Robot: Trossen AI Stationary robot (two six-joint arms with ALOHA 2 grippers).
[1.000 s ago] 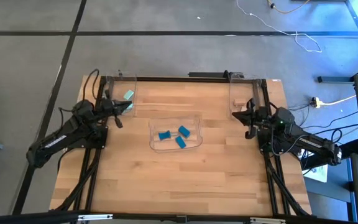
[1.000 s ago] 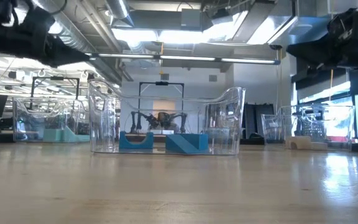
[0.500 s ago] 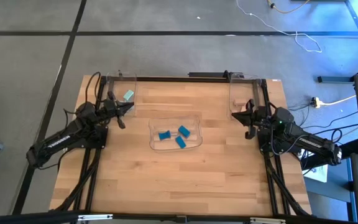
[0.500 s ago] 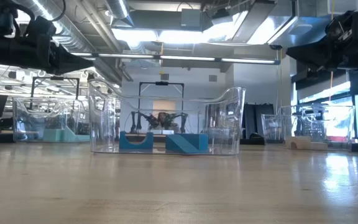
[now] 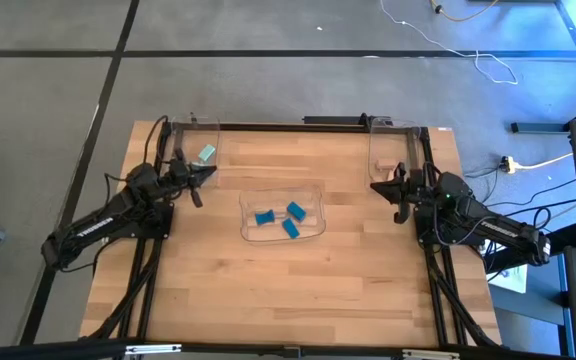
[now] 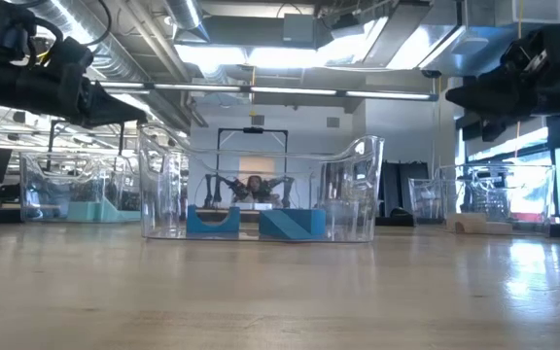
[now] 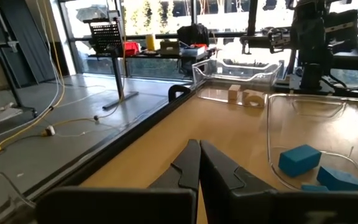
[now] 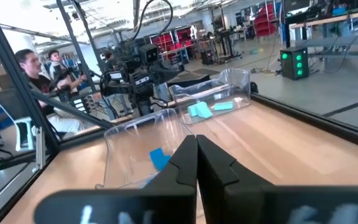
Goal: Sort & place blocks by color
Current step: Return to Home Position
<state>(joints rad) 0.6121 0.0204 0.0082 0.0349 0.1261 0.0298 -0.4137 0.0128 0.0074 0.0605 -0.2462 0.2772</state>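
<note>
Sorting looks complete. Three bright blue blocks [image 5: 286,217] lie in the centre tray [image 5: 280,188]. The mint blocks [image 5: 206,153] are in the far-left tray [image 5: 190,128], and two tan blocks [image 7: 243,96] are in the far-right tray [image 7: 241,65]. No loose block shows on the bare counter [image 5: 298,290].

Left tool [image 7: 199,144]: fingers clenched together, nothing held, raised beside the far-left tray. Right tool [image 8: 196,139]: likewise clenched and empty, beside the far-right tray.

Judged remaining: only parking both arms.
</note>
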